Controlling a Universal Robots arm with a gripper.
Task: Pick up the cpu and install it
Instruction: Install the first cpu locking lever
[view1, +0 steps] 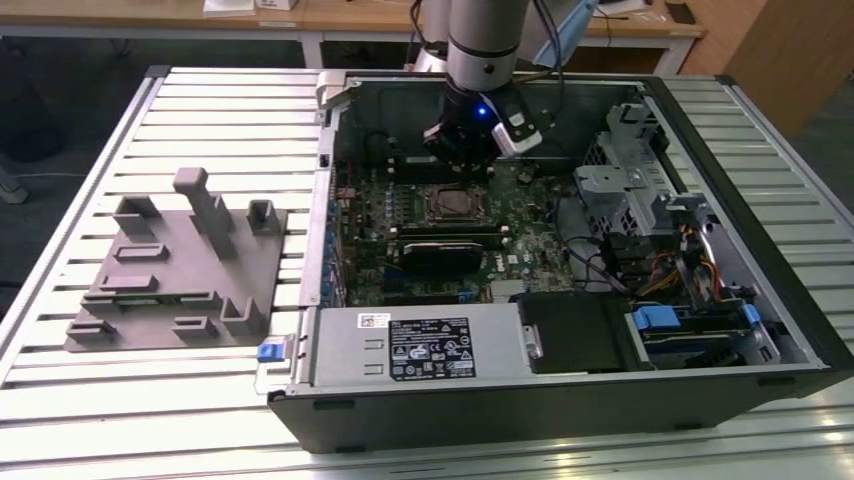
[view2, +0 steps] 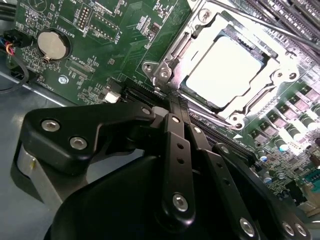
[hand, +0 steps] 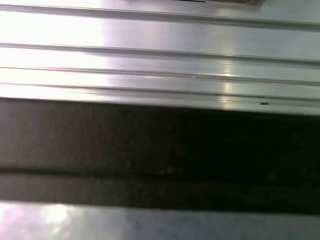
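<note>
The cpu (view2: 225, 70) is seated in the motherboard socket (view2: 280, 75) inside the computer case (view1: 534, 400); the fingers (view2: 175, 145) are pressed together beside the socket, holding nothing.

Claw (view2: 172, 107) beside socket frame (view2: 280, 95); black block (view1: 438, 256), drive cage (view1: 621, 185) flank.

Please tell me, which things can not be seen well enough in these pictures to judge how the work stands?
- Black gripper, second wrist view: its own linkage covers the fingertips, so open or shut is unclear.
- Small square cpu with pale silvery metal top, second wrist view: glare washes out its surface; it lies inside the socket frame, but whether it is locked stays unclear.
- Same cpu, exterior view: too small to judge.
- First wrist view: blurred; dark band unidentifiable.
</note>
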